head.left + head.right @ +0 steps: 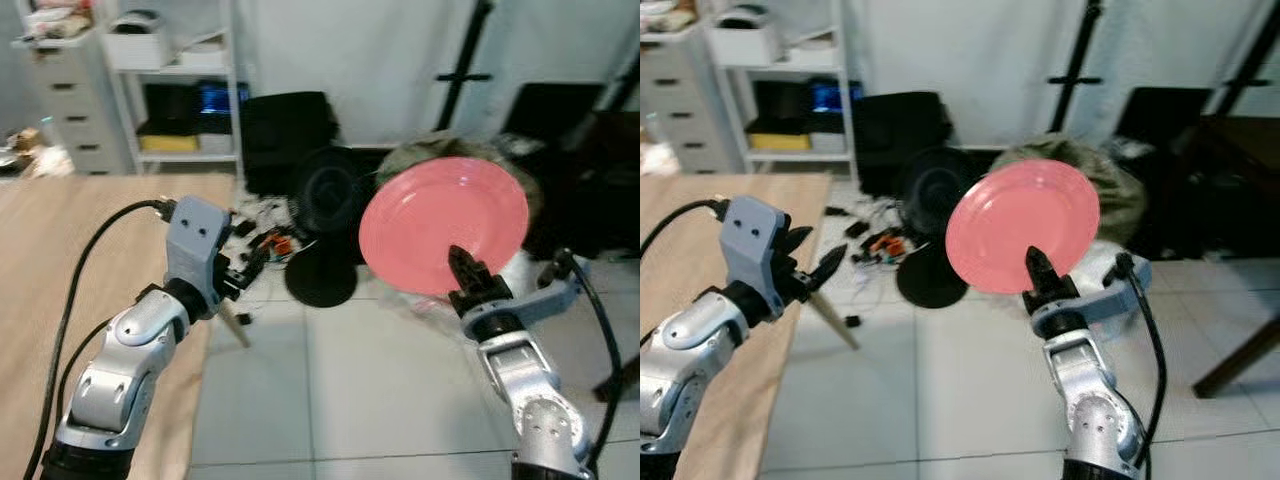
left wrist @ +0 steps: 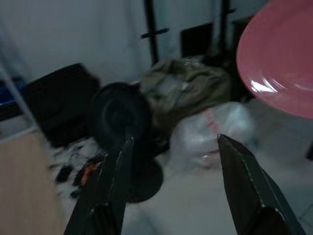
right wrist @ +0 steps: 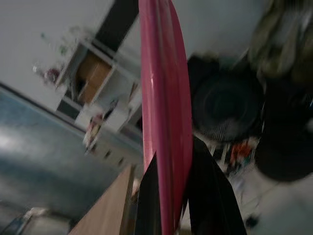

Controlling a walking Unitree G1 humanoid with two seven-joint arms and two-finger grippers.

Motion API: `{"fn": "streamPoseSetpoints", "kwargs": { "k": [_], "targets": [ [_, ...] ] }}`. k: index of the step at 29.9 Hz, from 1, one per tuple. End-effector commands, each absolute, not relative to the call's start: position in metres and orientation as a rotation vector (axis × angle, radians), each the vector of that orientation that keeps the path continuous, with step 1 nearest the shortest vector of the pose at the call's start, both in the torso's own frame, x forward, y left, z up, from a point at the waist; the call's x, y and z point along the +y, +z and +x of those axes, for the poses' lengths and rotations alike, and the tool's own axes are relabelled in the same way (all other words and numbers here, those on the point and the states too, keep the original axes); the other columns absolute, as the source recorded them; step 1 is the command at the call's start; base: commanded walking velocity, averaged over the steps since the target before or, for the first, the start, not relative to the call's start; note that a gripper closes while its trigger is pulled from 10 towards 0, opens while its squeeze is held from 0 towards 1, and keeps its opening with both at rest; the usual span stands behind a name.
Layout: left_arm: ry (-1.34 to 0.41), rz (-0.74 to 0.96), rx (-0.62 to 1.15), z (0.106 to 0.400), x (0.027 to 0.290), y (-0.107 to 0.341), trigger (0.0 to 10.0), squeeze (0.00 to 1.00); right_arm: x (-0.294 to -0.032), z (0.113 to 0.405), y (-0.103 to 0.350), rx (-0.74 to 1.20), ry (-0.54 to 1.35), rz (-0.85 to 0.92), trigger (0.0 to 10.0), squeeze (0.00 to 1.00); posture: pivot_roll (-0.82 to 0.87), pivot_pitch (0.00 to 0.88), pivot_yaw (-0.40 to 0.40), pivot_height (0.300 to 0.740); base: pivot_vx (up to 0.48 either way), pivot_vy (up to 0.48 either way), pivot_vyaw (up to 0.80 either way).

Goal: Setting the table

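No writing legible anywhere; one pink plate (image 1: 443, 223) pinched upright in the right hand (image 1: 466, 276), left hand (image 1: 808, 262) open, holding nothing.

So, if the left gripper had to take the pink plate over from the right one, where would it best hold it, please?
Probably the upper rim of the pink plate, opposite the right gripper, which pinches the lower rim. The plate stands nearly upright and thin, so the open left gripper could come in from its own side and straddle the edge, one finger on each face.
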State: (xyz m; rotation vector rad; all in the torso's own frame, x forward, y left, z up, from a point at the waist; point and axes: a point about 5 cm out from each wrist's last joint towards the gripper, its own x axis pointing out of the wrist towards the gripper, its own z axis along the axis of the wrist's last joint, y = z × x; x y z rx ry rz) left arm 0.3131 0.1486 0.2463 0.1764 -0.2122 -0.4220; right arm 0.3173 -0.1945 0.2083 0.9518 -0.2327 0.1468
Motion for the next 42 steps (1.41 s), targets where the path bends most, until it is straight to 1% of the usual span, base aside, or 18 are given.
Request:
{"fn": "streamPoseSetpoints", "kwargs": {
  "k": [1, 22, 28, 35, 40, 42],
  "targets": [
    [-0.417, 0.171, -0.198, 0.313, 0.151, 0.242, 10.0, 0.0, -0.194, 0.317, 0.205, -0.226, 0.137, 0.964, 10.0, 0.0, 0.13, 0.085, 0.044, 0.74, 0.0, 0.0, -0.78],
    [-0.404, 0.139, -0.187, 0.318, 0.152, 0.24, 10.0, 0.0, -0.195, 0.318, 0.206, -0.232, 0.137, 0.972, 10.0, 0.0, 0.12, 0.083, 0.045, 0.74, 0.0, 0.0, -0.78],
    [-0.401, 0.108, -0.177, 0.318, 0.152, 0.238, 10.0, 0.0, -0.194, 0.317, 0.206, -0.231, 0.136, 0.974, 10.0, 0.0, 0.12, 0.084, 0.045, 0.74, 0.0, 0.0, -0.78],
    [-0.365, 0.051, -0.136, 0.319, 0.159, 0.229, 10.0, 0.0, -0.194, 0.317, 0.204, -0.224, 0.137, 0.979, 10.0, 0.0, 0.12, 0.083, 0.043, 0.74, 0.0, 0.0, -0.78],
    [-0.348, 0.026, -0.109, 0.319, 0.162, 0.223, 10.0, 0.0, -0.192, 0.317, 0.202, -0.203, 0.168, 0.982, 10.0, 0.0, 0.12, 0.082, 0.043, 0.74, 0.0, 0.0, -0.78],
    [-0.332, 0.029, -0.082, 0.319, 0.166, 0.215, 10.0, 0.0, -0.185, 0.316, 0.198, -0.156, 0.233, 0.985, 10.0, 0.0, 0.12, 0.082, 0.043, 0.74, 0.0, 0.0, -0.78]
  ]
}}
